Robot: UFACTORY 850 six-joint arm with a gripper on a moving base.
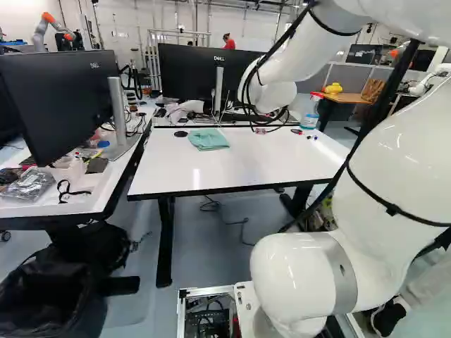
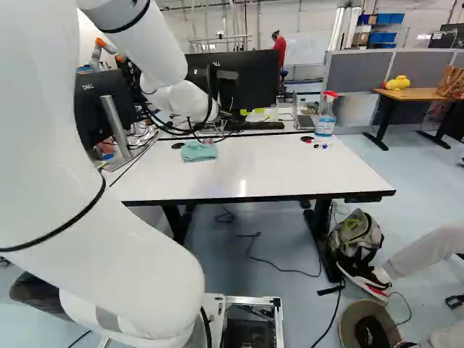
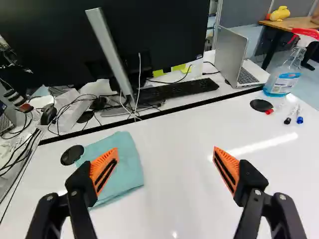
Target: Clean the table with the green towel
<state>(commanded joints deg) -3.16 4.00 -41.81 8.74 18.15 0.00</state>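
Observation:
My gripper (image 1: 252, 111) hangs over the white table (image 1: 232, 172), to the right of the green towel (image 1: 208, 139) in the left base view. In the wrist view the gripper (image 3: 165, 149) stands open, with bare tabletop showing between its orange-padded fingers. The towel (image 3: 124, 162) lies folded flat near the table's far edge, beyond one finger, which hides part of it. It partly covers a round black cable cover (image 3: 73, 155).
A spray bottle (image 3: 288, 69) stands at the far right corner, with markers (image 3: 293, 114) beside it. Behind are monitors (image 3: 164, 30), a keyboard (image 3: 178, 91) and a laptop (image 3: 238, 57). A cluttered desk (image 1: 84, 201) adjoins on the left. Another robot (image 1: 49, 28) stands farther back.

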